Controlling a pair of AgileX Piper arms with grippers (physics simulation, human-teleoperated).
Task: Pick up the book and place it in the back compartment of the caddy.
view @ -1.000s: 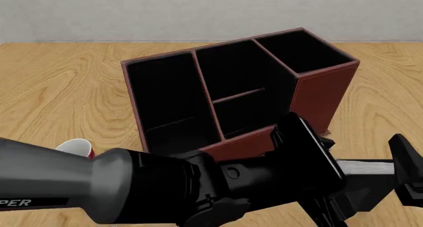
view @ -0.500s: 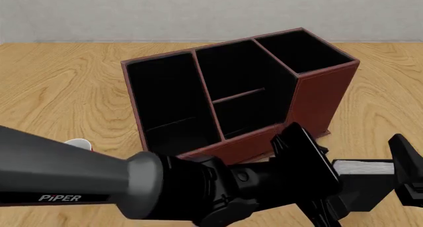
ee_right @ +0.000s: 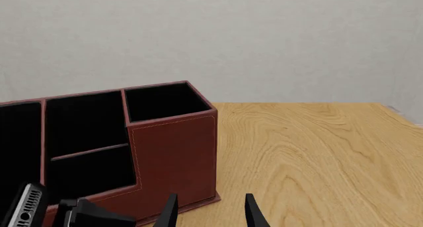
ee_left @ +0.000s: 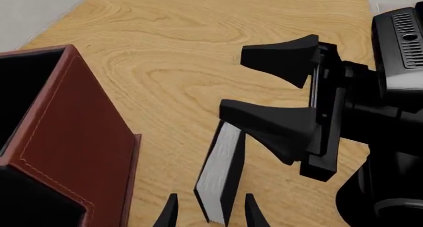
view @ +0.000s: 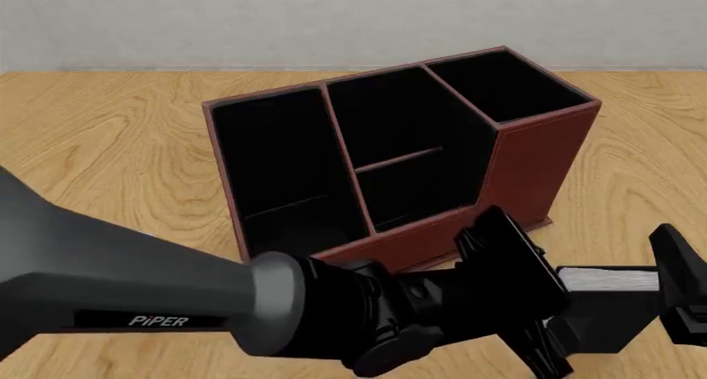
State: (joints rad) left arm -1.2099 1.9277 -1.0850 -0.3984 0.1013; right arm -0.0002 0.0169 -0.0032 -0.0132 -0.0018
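Observation:
The black book [view: 605, 311] stands on its edge on the table, white page edges [ee_left: 218, 180] toward the left wrist camera, just right of the caddy [view: 536, 168]. My left gripper [ee_left: 210, 213] is open, with one fingertip on each side of the book's near end. My right gripper [ee_left: 235, 83] is open at the book's far end, and one finger overlaps the book's top there. In the front view it sits at the right edge [view: 680, 296]. The right wrist view shows no book, only the caddy [ee_right: 175, 152]. The back compartment [view: 418, 193] holds nothing.
The left arm's grey forearm [view: 122, 296] fills the lower left of the front view and covers the table there. The caddy's raised end [ee_left: 73, 133] stands close beside the left gripper. Bare wooden table [ee_right: 317, 152] runs right of the caddy to a grey wall.
The left forearm has swung up and across the lower left of the front view, covering the red mug. Its gripper has edged toward the book. Book, caddy and right gripper have stayed put.

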